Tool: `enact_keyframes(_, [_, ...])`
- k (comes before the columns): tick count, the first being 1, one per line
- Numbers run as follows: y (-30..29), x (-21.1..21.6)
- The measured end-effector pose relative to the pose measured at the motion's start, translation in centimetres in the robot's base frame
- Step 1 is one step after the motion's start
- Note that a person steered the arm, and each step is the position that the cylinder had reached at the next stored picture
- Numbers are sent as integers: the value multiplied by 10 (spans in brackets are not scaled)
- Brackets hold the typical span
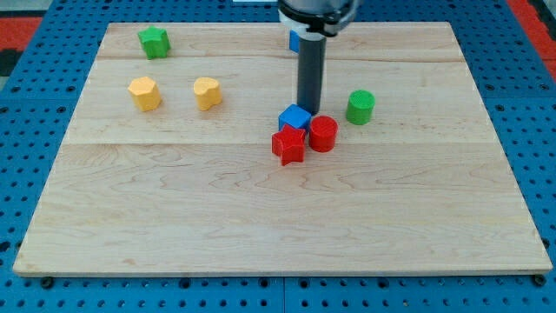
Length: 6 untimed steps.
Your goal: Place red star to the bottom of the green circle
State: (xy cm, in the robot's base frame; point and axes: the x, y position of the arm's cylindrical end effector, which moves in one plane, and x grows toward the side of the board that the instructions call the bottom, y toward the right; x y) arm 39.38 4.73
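Note:
The red star (288, 144) lies near the board's middle, touching a blue cube (294, 116) above it and a red cylinder (323, 133) to its right. The green circle, a short cylinder (360, 107), stands up and to the right of the star, apart from the red cylinder. My tip (309, 109) comes down just above and to the right of the blue cube, at its far edge, left of the green circle.
A green star (154, 42) sits at the top left. Two yellow blocks (145, 93) (207, 92) lie on the left. Another blue block (294, 40) is partly hidden behind the rod at the top. The wooden board (278, 217) ends on a blue pegboard.

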Motion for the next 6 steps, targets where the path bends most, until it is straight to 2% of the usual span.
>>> enact_keyframes(2, [-18, 2])
enact_keyframes(4, [-104, -12])
enact_keyframes(5, [-117, 27])
enact_keyframes(6, [-95, 57])
